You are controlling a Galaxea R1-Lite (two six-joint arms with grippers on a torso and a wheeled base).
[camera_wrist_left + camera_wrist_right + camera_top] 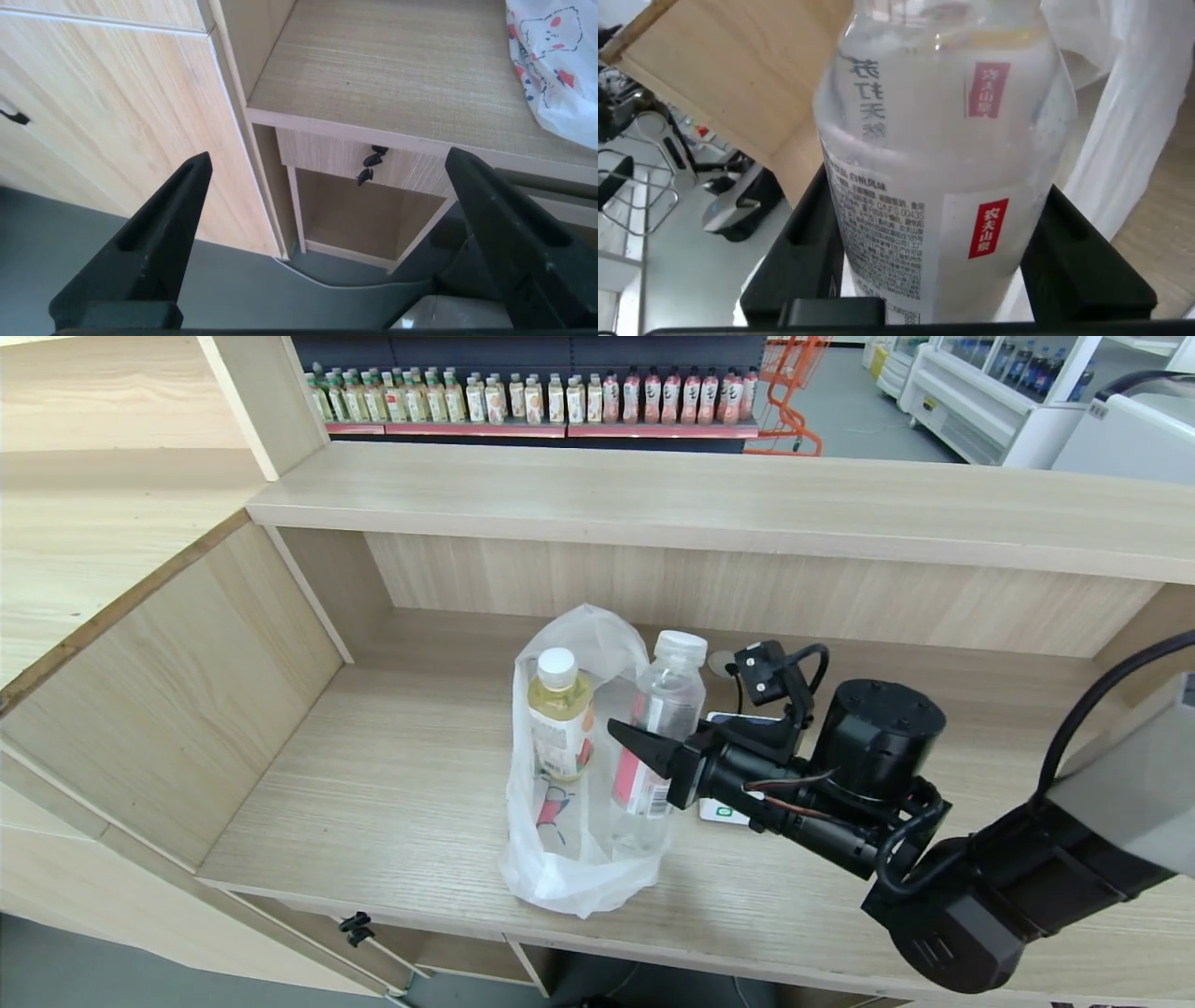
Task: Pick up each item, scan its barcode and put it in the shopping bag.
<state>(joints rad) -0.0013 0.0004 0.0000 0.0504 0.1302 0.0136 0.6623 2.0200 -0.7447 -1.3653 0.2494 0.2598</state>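
Fingers (1083,257) of the right gripper (661,749) are closed on the water bottle (668,698) at its label.
The bottle stands upright inside the shopping bag (560,879) beside the tea bottle (560,714), apparently ready for release. The left gripper (329,163) is spread wide and empty.

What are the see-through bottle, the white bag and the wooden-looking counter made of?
The clear bottle with a white cap looks like thin glossy plastic: see-through and shiny. The white shopping bag seems soft plastic film, crinkled and half see-through. The pale counter top shows wood grain, matt; it may be a printed laminate rather than real wood.
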